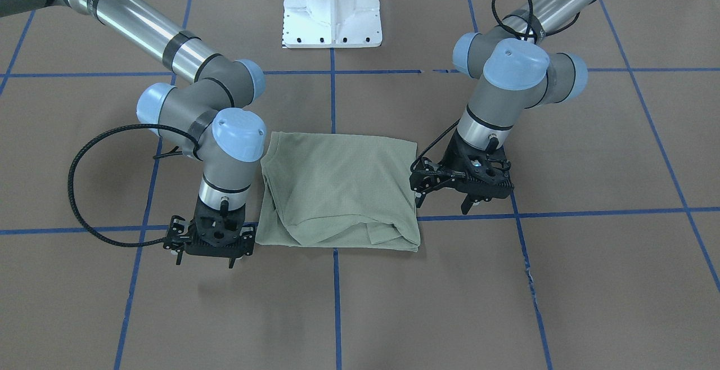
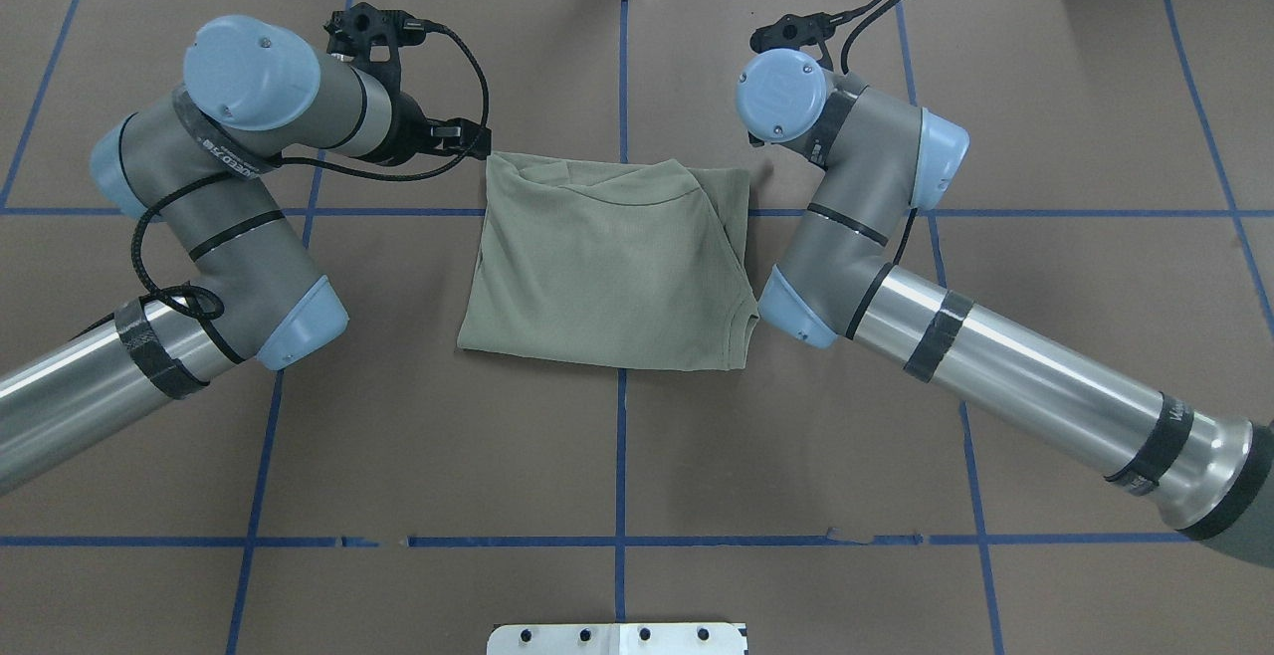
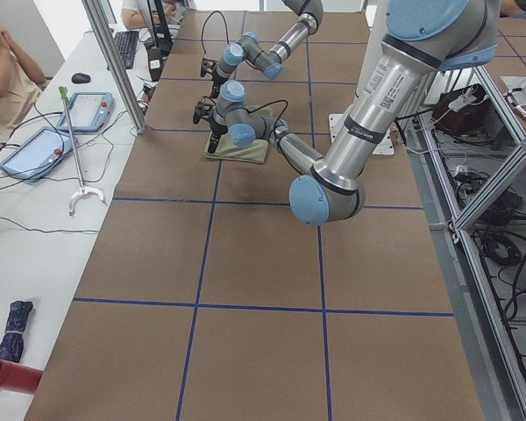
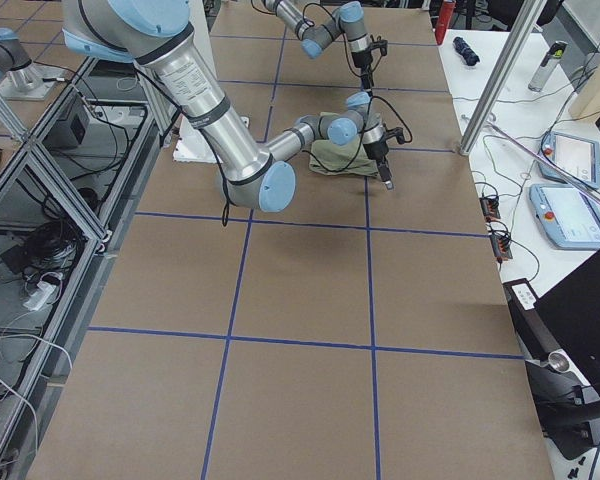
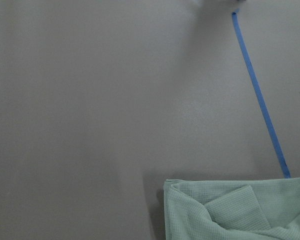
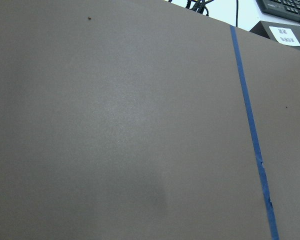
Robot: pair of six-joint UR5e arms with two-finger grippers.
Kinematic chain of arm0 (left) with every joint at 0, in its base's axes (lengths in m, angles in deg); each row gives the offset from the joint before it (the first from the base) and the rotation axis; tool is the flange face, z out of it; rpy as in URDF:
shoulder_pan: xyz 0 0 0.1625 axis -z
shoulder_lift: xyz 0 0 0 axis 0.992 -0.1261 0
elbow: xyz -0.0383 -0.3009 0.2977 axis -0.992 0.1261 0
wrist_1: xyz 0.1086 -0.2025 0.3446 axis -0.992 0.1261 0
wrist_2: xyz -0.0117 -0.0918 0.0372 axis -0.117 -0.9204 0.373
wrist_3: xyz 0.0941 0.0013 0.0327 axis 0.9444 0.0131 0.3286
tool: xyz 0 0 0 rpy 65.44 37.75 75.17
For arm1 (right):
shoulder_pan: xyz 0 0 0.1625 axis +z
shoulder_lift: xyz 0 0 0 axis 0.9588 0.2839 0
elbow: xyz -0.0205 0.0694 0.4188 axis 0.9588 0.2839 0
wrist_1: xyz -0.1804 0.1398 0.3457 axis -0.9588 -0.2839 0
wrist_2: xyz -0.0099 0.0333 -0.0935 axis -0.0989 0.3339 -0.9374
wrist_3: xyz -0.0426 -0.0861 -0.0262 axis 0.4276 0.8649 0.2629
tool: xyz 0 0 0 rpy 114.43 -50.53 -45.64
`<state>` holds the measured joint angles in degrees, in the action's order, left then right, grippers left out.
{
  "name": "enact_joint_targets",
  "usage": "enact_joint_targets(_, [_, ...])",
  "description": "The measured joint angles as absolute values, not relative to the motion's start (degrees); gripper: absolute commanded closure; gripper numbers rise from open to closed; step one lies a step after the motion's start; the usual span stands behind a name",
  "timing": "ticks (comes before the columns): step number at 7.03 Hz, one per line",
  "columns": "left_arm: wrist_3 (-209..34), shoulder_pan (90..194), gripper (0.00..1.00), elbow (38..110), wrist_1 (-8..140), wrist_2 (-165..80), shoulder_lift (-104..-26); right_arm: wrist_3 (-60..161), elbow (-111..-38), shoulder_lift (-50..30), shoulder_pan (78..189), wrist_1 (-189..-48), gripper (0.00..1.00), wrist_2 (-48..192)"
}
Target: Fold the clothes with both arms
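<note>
One sage-green shirt [image 1: 343, 190] on show, folded into a rough square at the middle of the brown table [image 1: 562, 302], lying across a blue tape line [image 1: 336, 302]. Two arms, two pincers. The left pincer [image 1: 442, 204] hangs just beside one edge of the shirt, fingers spread, grasping nothing. The right pincer [image 1: 205, 260] sits low by the opposite edge, also spread and bare. There is lettering on the left arm [image 2: 239, 237], too small to read. A white label [image 6: 289, 35] beyond the table's edge is illegible too.

Front and overhead cameras face each other, looking steeply down on the same shirt [image 1: 337, 190]; end cameras far, wrist cameras close
</note>
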<state>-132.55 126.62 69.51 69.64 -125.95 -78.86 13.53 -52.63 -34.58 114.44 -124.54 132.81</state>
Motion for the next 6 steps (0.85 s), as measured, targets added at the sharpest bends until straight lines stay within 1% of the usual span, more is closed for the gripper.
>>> enact_joint_targets(4, [-132.6,126.7,0.00,70.1,69.6,-126.0,-78.6,13.5,-58.3,-34.9,116.3,-124.1,0.00,146.7])
enact_joint_targets(5, [-132.3,126.7,0.00,71.1,69.3,-126.1,-77.8,11.0,-59.7,-35.1,116.5,-123.3,0.00,149.4])
enact_joint_targets(6, [-131.3,127.0,0.00,73.9,68.7,-126.5,-75.8,9.4,-62.0,-34.5,117.7,-122.5,0.00,153.9])
